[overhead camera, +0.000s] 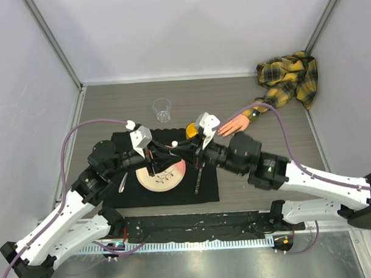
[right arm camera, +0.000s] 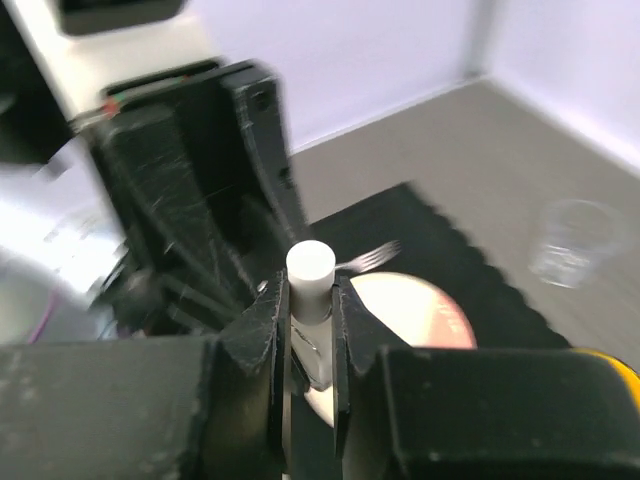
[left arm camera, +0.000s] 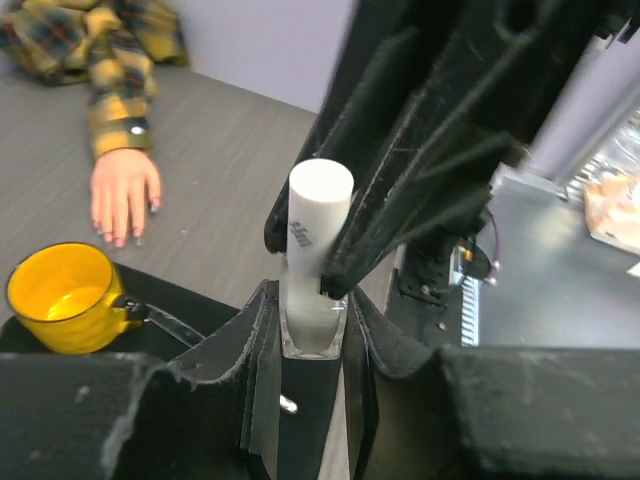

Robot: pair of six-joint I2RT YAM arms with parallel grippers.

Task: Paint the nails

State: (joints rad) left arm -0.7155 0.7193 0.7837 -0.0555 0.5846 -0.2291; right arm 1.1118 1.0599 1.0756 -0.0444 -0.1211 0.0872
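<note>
The mannequin hand (overhead camera: 232, 126) lies palm down on the table at the right, its plaid sleeve (overhead camera: 287, 80) trailing into the far corner. In the left wrist view the hand (left arm camera: 125, 195) shows its tiny nails (left arm camera: 118, 238). Both grippers meet above the plate. My left gripper (overhead camera: 163, 154) (left arm camera: 313, 320) is shut on the clear body of the small bottle (left arm camera: 315, 330). My right gripper (overhead camera: 189, 150) (right arm camera: 311, 300) is shut on that bottle's white cap (right arm camera: 310, 268), which also shows in the left wrist view (left arm camera: 320, 215) and from the top (overhead camera: 174, 143).
A black mat (overhead camera: 207, 188) holds a pink-and-cream plate (overhead camera: 161, 176), a fork (overhead camera: 123, 181), a dark utensil (overhead camera: 198, 178) and a yellow cup (overhead camera: 191, 130). A clear plastic cup (overhead camera: 162, 109) stands behind the mat. White walls close in the table.
</note>
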